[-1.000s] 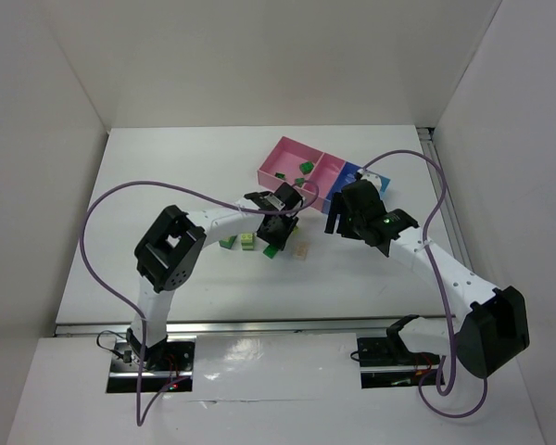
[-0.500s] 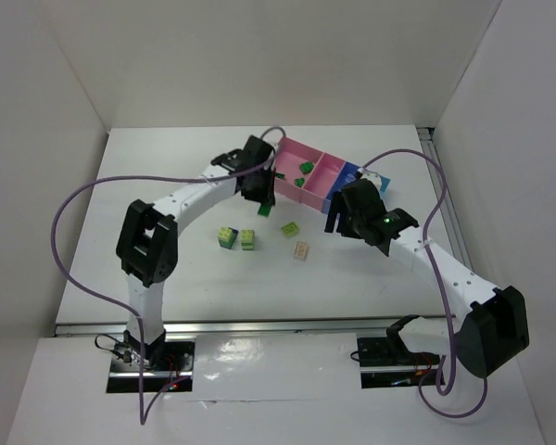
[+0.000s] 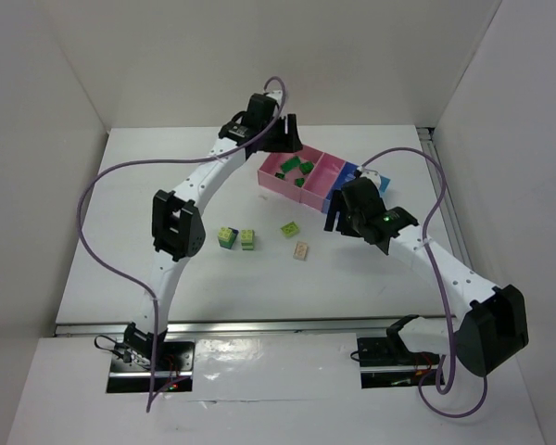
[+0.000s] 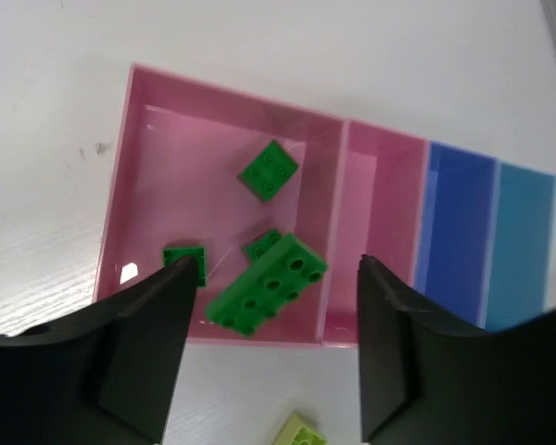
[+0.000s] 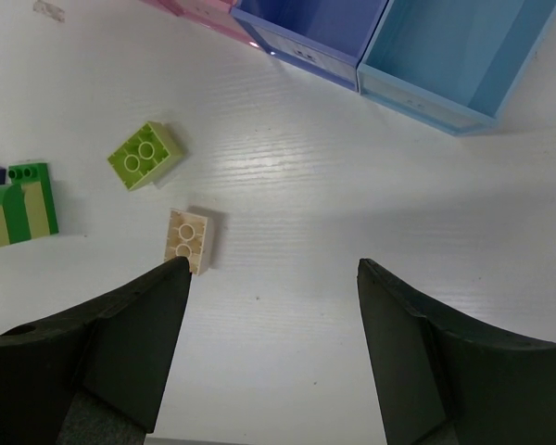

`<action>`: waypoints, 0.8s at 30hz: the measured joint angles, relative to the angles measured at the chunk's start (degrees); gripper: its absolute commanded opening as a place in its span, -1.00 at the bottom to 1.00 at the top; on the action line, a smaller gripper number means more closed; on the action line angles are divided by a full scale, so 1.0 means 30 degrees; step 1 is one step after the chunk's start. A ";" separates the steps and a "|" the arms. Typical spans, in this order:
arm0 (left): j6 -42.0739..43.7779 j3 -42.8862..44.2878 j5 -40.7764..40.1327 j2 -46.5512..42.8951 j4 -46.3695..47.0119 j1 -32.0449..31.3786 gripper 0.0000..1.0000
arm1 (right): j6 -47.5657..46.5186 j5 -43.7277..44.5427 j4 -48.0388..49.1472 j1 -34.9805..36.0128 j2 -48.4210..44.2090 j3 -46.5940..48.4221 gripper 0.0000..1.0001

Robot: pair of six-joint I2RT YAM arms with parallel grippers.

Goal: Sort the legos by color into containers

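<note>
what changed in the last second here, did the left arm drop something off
The left gripper took a long green brick off the table, carried it to the end pink bin and opened, dropping it among other green bricks. The right gripper stayed open over the table; the lime brick, cream brick and two mixed-colour bricks kept their places.

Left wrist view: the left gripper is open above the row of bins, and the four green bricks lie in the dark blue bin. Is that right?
Not quite. The green bricks lie in the large pink bin at the end of the row, not in the dark blue bin, which shows no bricks. The left wrist view shows this. The rest holds: the left gripper is open above the row of bins.
</note>
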 measured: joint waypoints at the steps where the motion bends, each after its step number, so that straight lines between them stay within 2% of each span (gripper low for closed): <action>1: -0.0146 0.0022 0.0233 0.0452 0.0007 0.0073 0.54 | 0.0000 0.0007 -0.0007 0.0007 -0.0007 0.0044 0.59; 5: -0.0576 -0.0758 0.0969 0.1071 -0.0160 0.0364 0.54 | 0.0051 -0.0022 -0.0007 0.0058 0.0000 0.0080 0.59; 8: -0.0510 -0.2200 0.1202 0.0233 0.0000 0.0372 0.49 | 0.0066 -0.0117 0.0015 0.0095 0.0058 0.0080 0.59; 11: -0.0321 -0.5056 0.1297 -0.1953 -0.0015 0.0357 0.47 | 0.0131 -0.0240 0.0117 0.0262 0.0415 0.0080 0.59; 15: -0.0073 -0.9952 0.0969 -0.6382 0.0219 0.0350 0.44 | 0.0197 -0.0605 0.0415 0.0838 0.1042 0.0073 0.59; 19: -0.0583 -1.4914 -0.0189 -1.0630 0.0670 0.0321 0.54 | -0.0044 -0.1027 0.0816 0.1953 0.2346 0.0226 0.66; 24: -0.1661 -1.9635 -0.2331 -1.3274 0.0364 0.0306 0.59 | -0.0299 -0.1749 0.1151 0.2878 0.4867 0.0896 0.69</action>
